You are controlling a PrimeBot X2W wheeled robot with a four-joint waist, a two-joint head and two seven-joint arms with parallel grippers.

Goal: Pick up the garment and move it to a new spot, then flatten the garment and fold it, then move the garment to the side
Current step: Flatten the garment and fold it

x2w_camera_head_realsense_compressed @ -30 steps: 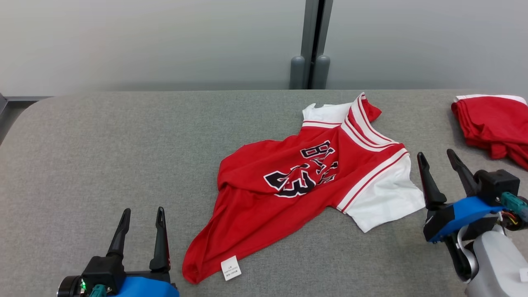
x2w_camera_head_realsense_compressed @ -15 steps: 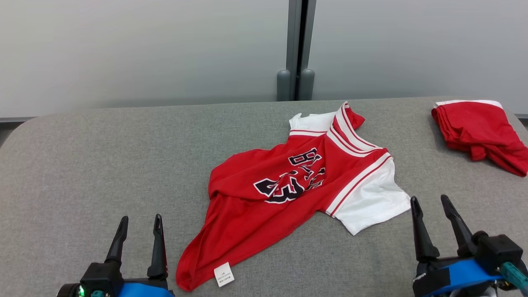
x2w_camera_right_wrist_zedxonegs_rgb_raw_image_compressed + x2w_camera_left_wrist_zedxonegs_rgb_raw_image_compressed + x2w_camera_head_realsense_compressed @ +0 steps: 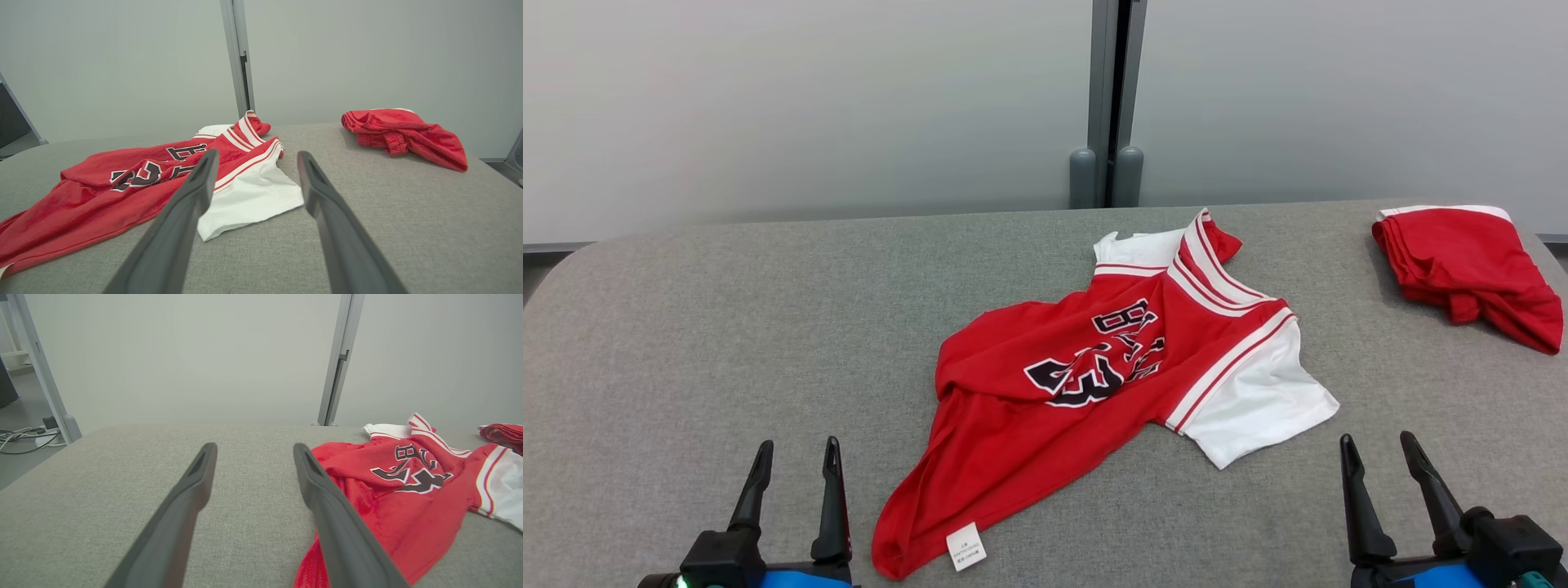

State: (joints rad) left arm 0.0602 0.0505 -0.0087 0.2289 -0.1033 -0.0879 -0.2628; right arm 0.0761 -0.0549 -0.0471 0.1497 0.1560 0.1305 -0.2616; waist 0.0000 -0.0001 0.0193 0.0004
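"Two grippers, and neither holds a thing: the left gripper (image 3: 799, 445) and the right gripper (image 3: 1376, 438) hang low at the near edge of the table (image 3: 727, 327), each spread open with only grey table in the gap."

"And the jersey (image 3: 1111, 384)?"

"Mid-table, between the two and a little beyond, rumpled and skewed: collar (image 3: 1209, 253) toward the far side, hem (image 3: 915, 523) near the left gripper, one white sleeve (image 3: 1258, 400) pointing at the right one. A second garment (image 3: 1470, 261) lies well off to the far right."

"How would it handle?"

"Thin, limp and light, by the look, perhaps a bit slick. It should sag and bunch from any single pinch, and nothing in it can break. The robot would do best with two spread holds: likely the shoulder by the sleeve for the right, the hem corner near the label (image 3: 966, 545) for the left. The striped trim (image 3: 1229, 359) looks firmer and may give a surer bite. Each should pinch a full fold of cloth, not the bare edge, or it may slip out on the lift."
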